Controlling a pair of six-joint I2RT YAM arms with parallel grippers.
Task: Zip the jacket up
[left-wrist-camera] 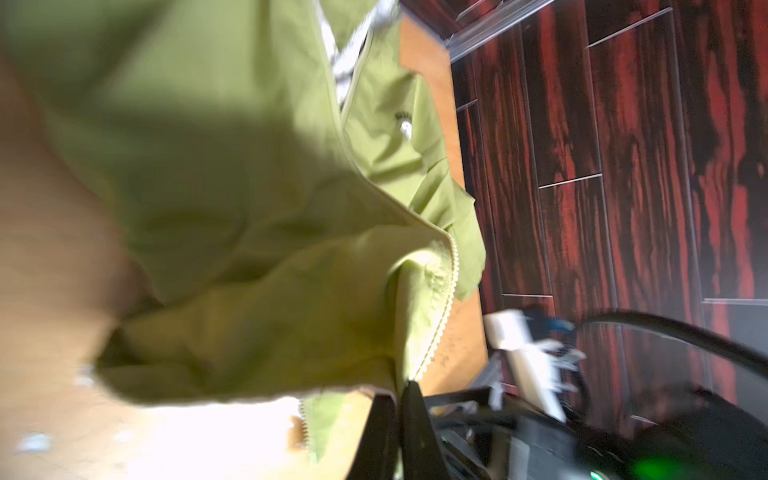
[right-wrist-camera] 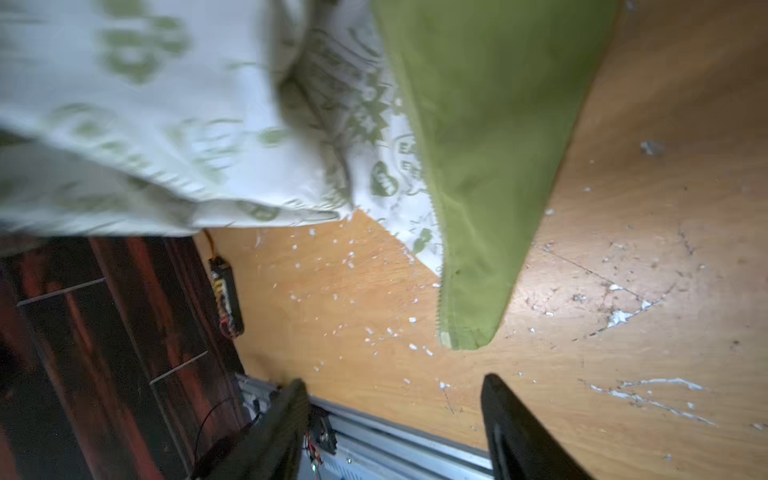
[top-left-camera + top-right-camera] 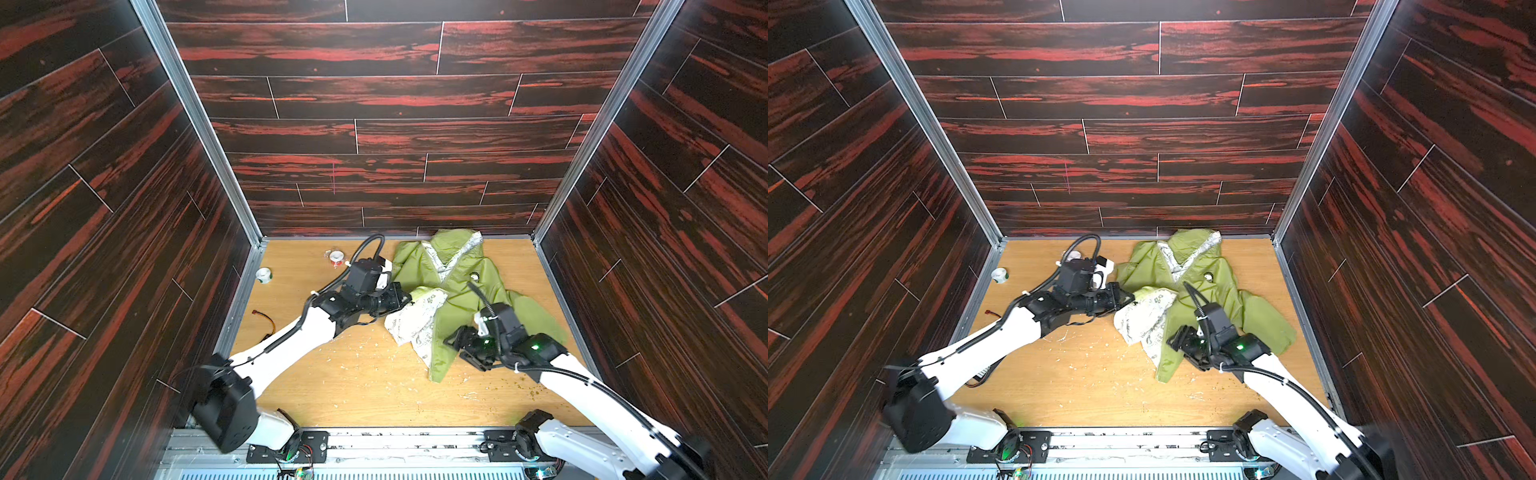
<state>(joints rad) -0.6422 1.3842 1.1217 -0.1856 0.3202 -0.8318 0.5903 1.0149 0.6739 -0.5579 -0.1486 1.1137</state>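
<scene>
Top view, jacket (image 3: pixel 453 316) lying open, white-green object (image 3: pixel 263 274), orange cable (image 3: pixel 267 320) leftward

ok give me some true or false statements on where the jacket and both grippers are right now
1. The left gripper is shut on the jacket at its zipper edge. True.
2. The right gripper holds the jacket's corner. False: its jaws stand open and empty, short of the green corner.
3. The jacket is zipped to the top. False: one front flap is folded back, showing the patterned lining.
4. The jacket lies on the right part of the table. True.
</scene>
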